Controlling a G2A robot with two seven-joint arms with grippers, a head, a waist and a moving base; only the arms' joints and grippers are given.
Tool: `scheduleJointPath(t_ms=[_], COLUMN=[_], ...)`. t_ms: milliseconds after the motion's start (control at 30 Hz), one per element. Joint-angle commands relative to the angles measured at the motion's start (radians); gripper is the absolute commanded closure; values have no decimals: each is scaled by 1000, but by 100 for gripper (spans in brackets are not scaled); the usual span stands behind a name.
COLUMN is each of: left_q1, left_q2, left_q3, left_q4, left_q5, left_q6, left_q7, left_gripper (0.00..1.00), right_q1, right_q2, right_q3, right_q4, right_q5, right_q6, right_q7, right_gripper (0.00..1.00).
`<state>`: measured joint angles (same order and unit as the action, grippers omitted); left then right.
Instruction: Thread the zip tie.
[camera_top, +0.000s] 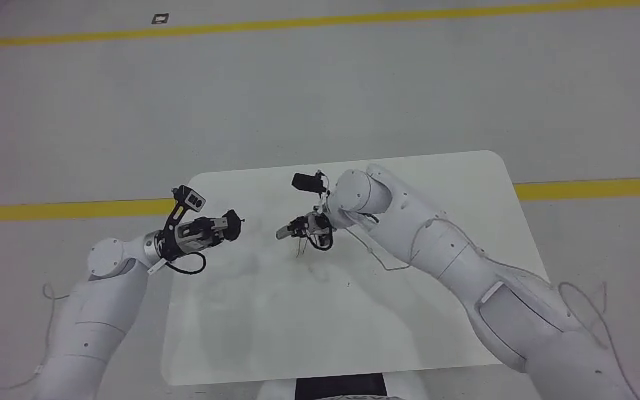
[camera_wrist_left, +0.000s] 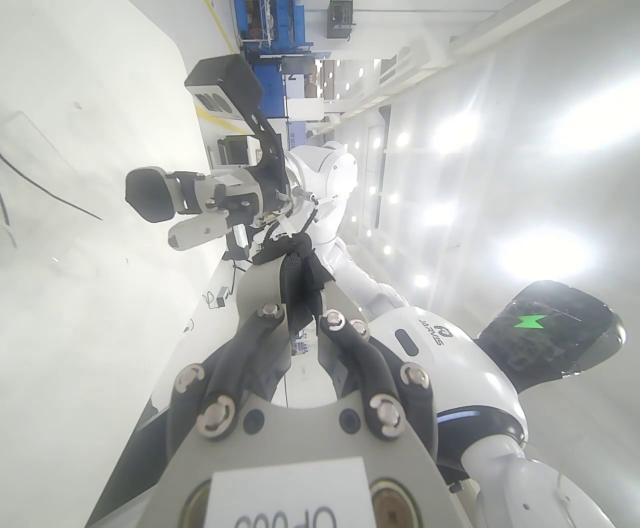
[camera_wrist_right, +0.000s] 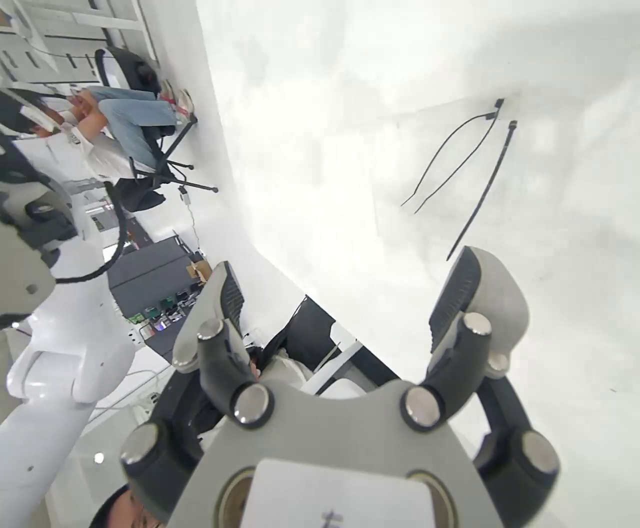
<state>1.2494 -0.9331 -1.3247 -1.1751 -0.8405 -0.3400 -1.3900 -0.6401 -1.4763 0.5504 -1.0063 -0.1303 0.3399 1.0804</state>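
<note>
Ties (camera_wrist_right: 484, 187) flat on the white table (camera_top: 400, 320): three thin black strips side by side, heads on the far side from the right gripper (camera_wrist_right: 347, 265), tails toward it. Two thinner ones close together, almost meeting at the head end and bowing apart in the middle, close again at the tails. Third one thicker and straighter, just beside the pair, tail tip near one right finger (camera_wrist_right: 462, 280). All three loose on the tabletop.

Right gripper released, jaws spread wide, ribbed dark pads facing each other across the gap. Hangs just short of the ties, over the middle of the table in the top view, and points across at the left gripper (camera_top: 234, 223).

Left gripper clenched, pads pressed together at the tips. Sits over the table's left side, aimed back at the right one, well apart from it. Cannot tell whether anything thin is pinched between those pads.

From the left wrist, right gripper seen side-on over the table: one dark pad, one grey finger, held apart. A thin black tie on the surface beyond it.
</note>
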Motion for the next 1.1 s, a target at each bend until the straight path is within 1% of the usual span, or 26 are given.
scheduleJointPath(t_ms=[0, 167, 233, 300, 367, 467, 600, 633, 700, 733, 833, 867, 967, 1000, 1033, 1067], left_q1=[0, 0, 0, 0, 0, 0, 0, 0, 0, 0, 0, 0, 0, 0, 0, 0], left_q2=[0, 0, 0, 0, 0, 0, 0, 0, 0, 0, 0, 0, 0, 0, 0, 0], left_q3=[0, 0, 0, 0, 0, 0, 0, 0, 0, 0, 0, 0, 0, 0, 0, 0], left_q4=[0, 0, 0, 0, 0, 0, 0, 0, 0, 0, 0, 0, 0, 0, 0, 0], left_q5=[0, 0, 0, 0, 0, 0, 0, 0, 0, 0, 0, 0, 0, 0, 0, 0], left_q6=[0, 0, 0, 0, 0, 0, 0, 0, 0, 0, 0, 0, 0, 0, 0, 0], left_q7=[0, 0, 0, 0, 0, 0, 0, 0, 0, 0, 0, 0, 0, 0, 0, 0], left_gripper=[100, 100, 100, 100, 100, 100, 100, 100, 100, 100, 100, 100, 100, 100, 100, 100], right_q1=[-1, -1, -11, -4, 12, 41, 79, 89, 102, 112, 130, 138, 150, 153, 159, 161], right_q2=[1, 1, -1, -9, -21, -51, -105, -124, -152, -171, -214, -233, -278, -291, -301, -304], right_q3=[1, 1, -16, -31, -48, -67, -89, -97, -106, -114, -122, -122, -117, -116, -113, -110], right_q4=[-3, -3, -24, -33, -20, 31, 108, 132, 169, 199, 278, 310, 391, 409, 425, 433], right_q5=[0, 0, -28, -48, -73, -91, -101, -104, -106, -114, -125, -127, -126, -128, -138, -143], right_q6=[0, 0, 0, 0, 0, 0, 0, 0, 0, 0, 0, 0, 0, 0, 0, 0], right_q7=[0, 0, -9, -1, 13, 30, 49, 57, 64, 72, 78, 78, 73, 70, 39, 21], right_gripper=[0, 0, 0, 0, 0, 0, 0, 0, 0, 0, 0, 0, 0, 0, 0, 0])
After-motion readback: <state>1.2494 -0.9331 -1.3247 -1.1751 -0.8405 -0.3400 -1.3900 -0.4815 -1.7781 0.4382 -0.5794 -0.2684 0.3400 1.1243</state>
